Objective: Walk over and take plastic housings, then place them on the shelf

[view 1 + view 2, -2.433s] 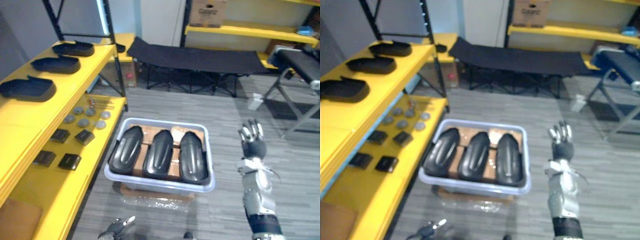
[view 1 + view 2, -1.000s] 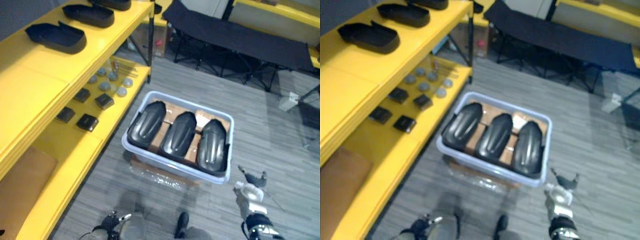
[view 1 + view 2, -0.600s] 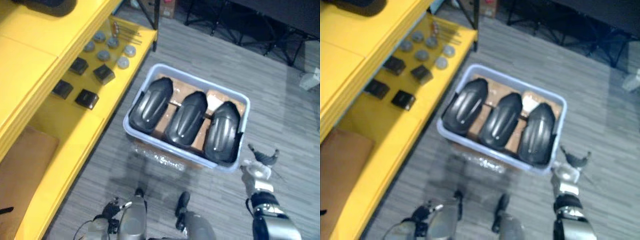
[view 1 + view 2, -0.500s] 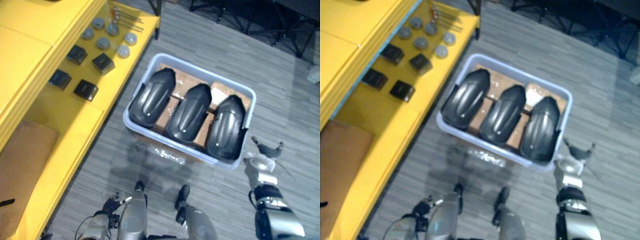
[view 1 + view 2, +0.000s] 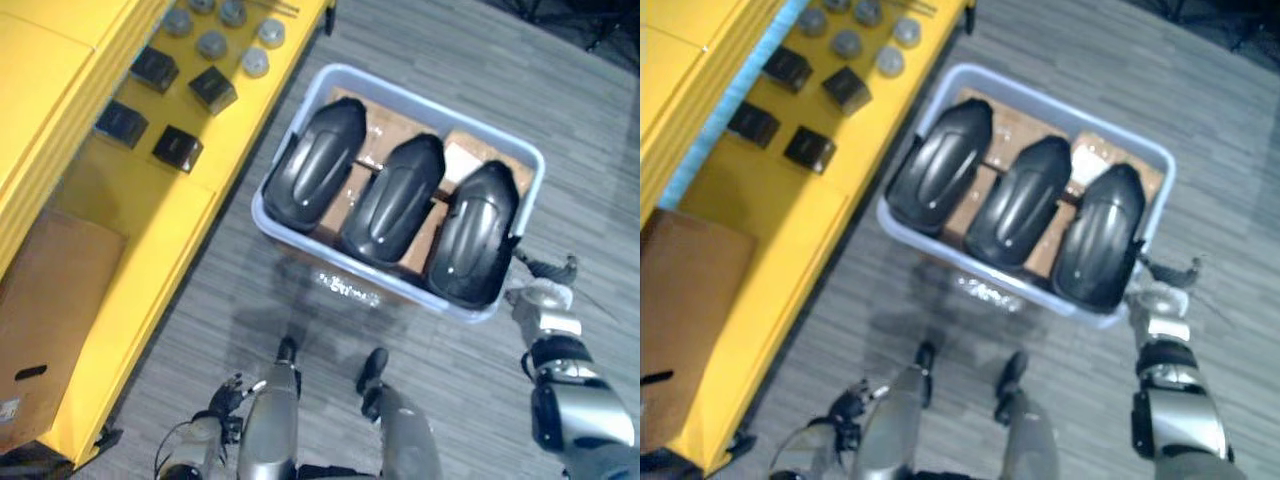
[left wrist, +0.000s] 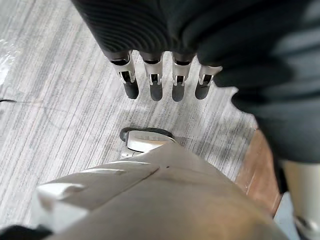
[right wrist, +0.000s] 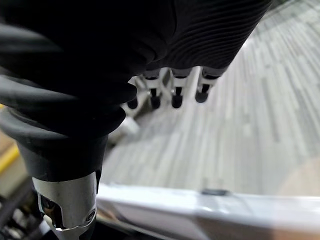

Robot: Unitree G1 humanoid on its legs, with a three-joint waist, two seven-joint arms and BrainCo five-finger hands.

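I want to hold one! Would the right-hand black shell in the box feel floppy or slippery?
Probably stiff: the right housing shows a firm domed shape, propped in the bin. Likely slippery too, since its smooth curved top shines.

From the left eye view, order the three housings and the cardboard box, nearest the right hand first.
1. Right housing, beside the right hand.
2. Middle housing, centre.
3. Left housing, leftmost.
4. Cardboard box, far left on the yellow shelf.

Black blocks [image 5: 177, 148] near grey discs [image 5: 211, 44]; cardboard box [image 5: 50, 320] apart.
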